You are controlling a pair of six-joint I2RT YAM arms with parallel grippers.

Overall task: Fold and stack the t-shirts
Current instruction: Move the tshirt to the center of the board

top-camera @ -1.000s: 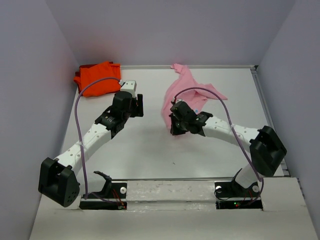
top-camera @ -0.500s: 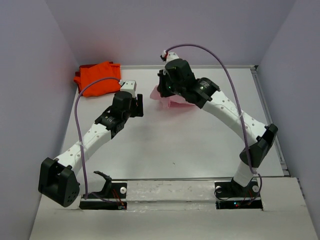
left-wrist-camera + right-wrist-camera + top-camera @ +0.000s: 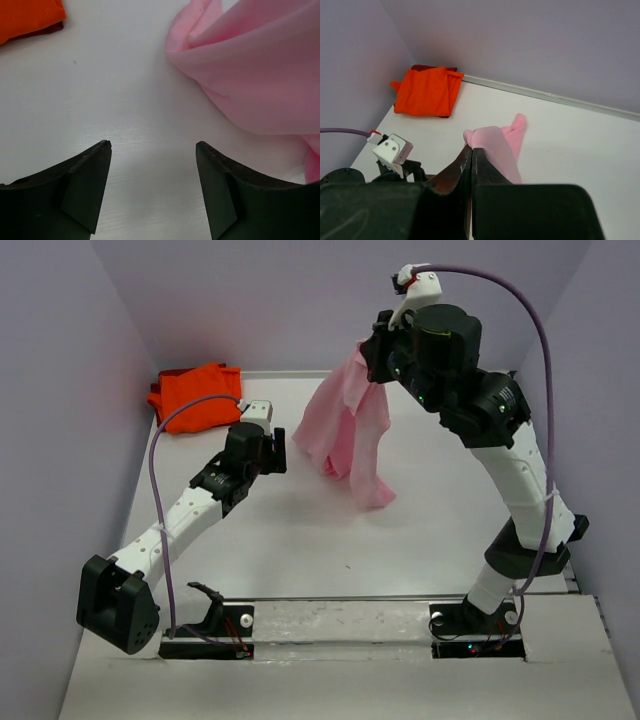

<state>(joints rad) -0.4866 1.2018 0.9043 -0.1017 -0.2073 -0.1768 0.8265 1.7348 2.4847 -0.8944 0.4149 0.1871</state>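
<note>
White desk [image 3: 300, 550] is holding the orange t-shirt [image 3: 195, 398], seemingly folded; right pincer [image 3: 471, 149] is gripping the unfolded pink t-shirt [image 3: 350, 435] aloft; left pincer [image 3: 153, 143] is hovering open.

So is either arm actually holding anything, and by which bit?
The right gripper pinches the pink t-shirt by a bunched fold at its top; the left gripper holds nothing.

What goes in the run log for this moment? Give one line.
right gripper: shut on pink t-shirt, cloth hanging down | left gripper: open, empty | orange t-shirt: lying at far-left corner of table
</note>
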